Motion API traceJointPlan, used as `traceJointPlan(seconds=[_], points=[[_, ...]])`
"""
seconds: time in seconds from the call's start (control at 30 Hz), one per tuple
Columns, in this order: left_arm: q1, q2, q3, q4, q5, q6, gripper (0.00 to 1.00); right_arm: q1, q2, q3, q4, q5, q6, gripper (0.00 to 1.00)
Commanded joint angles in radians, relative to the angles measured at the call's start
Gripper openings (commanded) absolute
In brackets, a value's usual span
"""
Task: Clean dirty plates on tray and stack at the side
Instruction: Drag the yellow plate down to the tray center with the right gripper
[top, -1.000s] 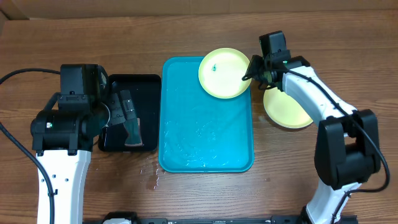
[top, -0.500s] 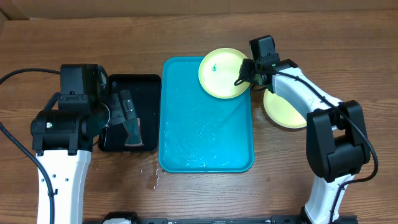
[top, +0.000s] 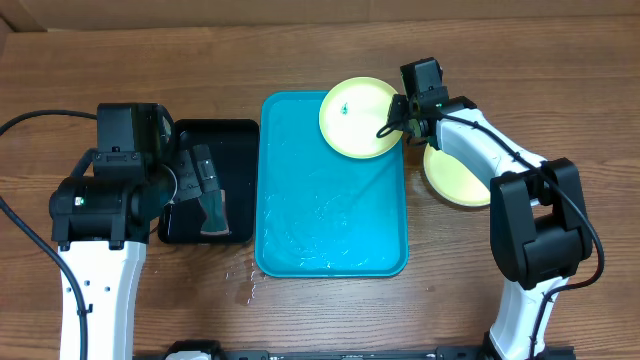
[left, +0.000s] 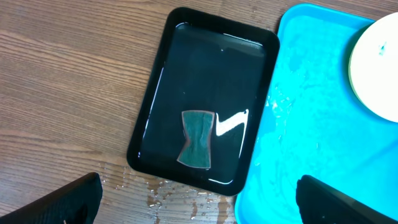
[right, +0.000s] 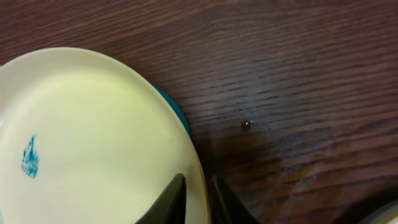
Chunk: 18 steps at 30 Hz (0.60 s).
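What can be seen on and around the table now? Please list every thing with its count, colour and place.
turquoise tray: 1, turquoise, middle of the table, wet.
plate on the tray: 1, pale yellow with a small blue mark, tray's far right corner, overhanging the rim.
plate on the table: 1, pale yellow, right of the turquoise tray, partly under the right arm.
black tray: 1, black, left of the turquoise tray, holding water.
sponge: 1, dark green, in the black tray.
water drops: several, clear, beside the black tray.
table: 1, brown wood.
left gripper: 1, black, open above the black tray.
right gripper: 1, black, part open around the rim of the plate on the tray.
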<state>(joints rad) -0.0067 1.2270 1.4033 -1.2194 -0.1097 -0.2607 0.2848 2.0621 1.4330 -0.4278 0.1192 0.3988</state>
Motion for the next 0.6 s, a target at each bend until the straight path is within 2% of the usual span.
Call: traceJointPlan(seconds=[0.0, 0.4, 0.57], points=[[0.003, 0.003, 0.013, 0.000, -0.009, -0.016, 1.00, 0.000, 0.013, -0.010, 0.007, 0.015, -0.007, 0.14], [0.003, 0.003, 0.013, 0.000, -0.009, -0.016, 1.00, 0.000, 0.016, -0.013, -0.017, 0.015, -0.007, 0.15], [0.003, 0.003, 0.013, 0.000, -0.009, -0.016, 1.00, 0.000, 0.016, -0.013, -0.025, 0.015, -0.007, 0.11]])
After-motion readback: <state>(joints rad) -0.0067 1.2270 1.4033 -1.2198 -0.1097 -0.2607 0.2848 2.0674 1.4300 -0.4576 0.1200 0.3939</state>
